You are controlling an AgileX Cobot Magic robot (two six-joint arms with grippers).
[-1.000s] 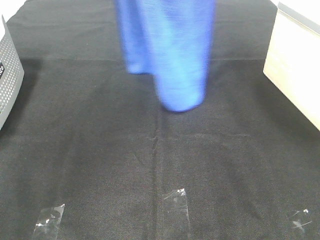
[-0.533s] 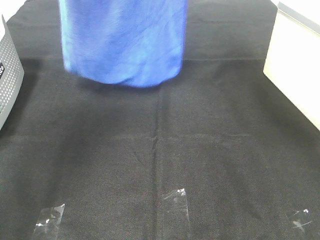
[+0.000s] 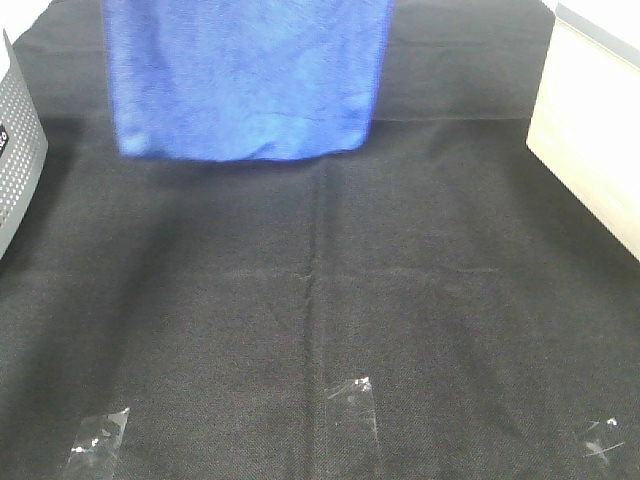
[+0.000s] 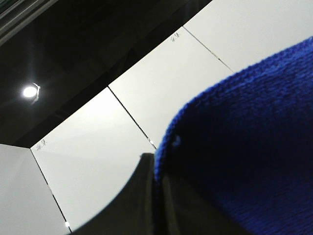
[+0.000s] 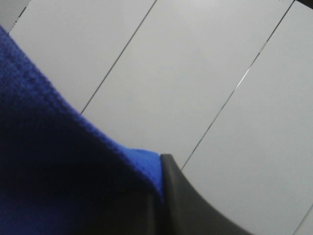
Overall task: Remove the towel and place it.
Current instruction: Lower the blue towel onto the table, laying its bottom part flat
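The towel is a bright blue cloth hanging spread out above the far part of the table, its lower edge clear of the black covering. Its top runs out of the exterior high view, and neither gripper shows there. In the left wrist view my left gripper is shut on the towel, with ceiling panels behind. The right wrist view shows my right gripper shut on another part of the towel, the blue edge pinched between the dark fingers.
The black table covering fills the exterior high view. A grey perforated container stands at the left edge and a pale box at the right. Clear tape pieces lie along the near side.
The hanging towel has swung left from the middle and spread from a narrow bunched drape into a wide flat sheet. Its lower edge has risen.
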